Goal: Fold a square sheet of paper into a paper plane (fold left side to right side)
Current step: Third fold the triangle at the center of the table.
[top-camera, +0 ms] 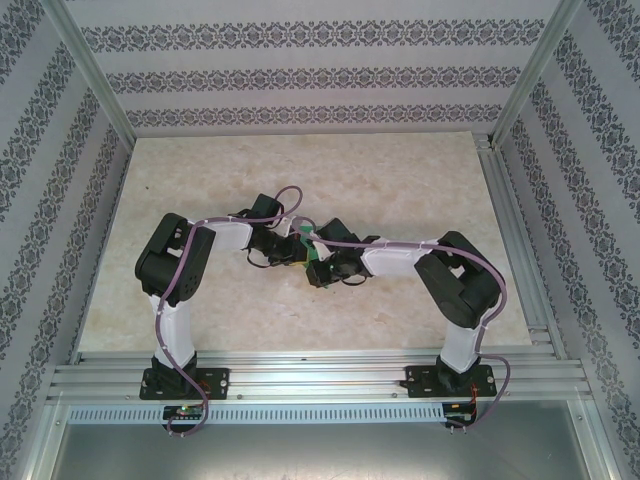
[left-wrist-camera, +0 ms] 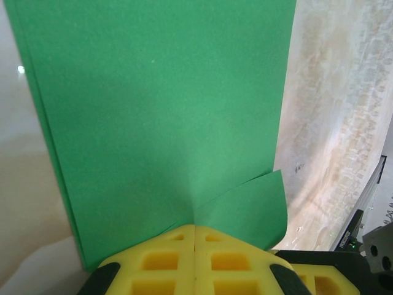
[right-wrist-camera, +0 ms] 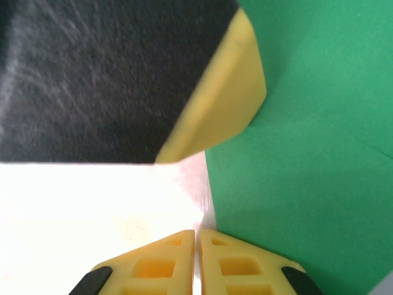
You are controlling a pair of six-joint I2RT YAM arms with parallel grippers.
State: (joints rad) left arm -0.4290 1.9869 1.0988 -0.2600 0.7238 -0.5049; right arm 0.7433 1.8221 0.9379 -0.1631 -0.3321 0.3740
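The square sheet of paper [top-camera: 318,262] is a small green patch between the two wrists at the table's middle. In the left wrist view the paper [left-wrist-camera: 166,110] lies folded, a doubled edge along its left side, and a small flap [left-wrist-camera: 252,209] curls up at the right. My left gripper [left-wrist-camera: 195,227] is shut, its tips down on the paper where a crease ends. The right wrist view shows one left finger [right-wrist-camera: 227,104] touching the paper [right-wrist-camera: 307,172]. My right gripper [right-wrist-camera: 198,235] is shut at the sheet's edge, only a thin slit between its fingers.
The pale marbled tabletop [top-camera: 300,170] stretches out around both arms. An aluminium rail [top-camera: 320,380] runs along the near edge with the arm bases on it. Patterned walls and metal posts [top-camera: 95,80] close in the sides and back.
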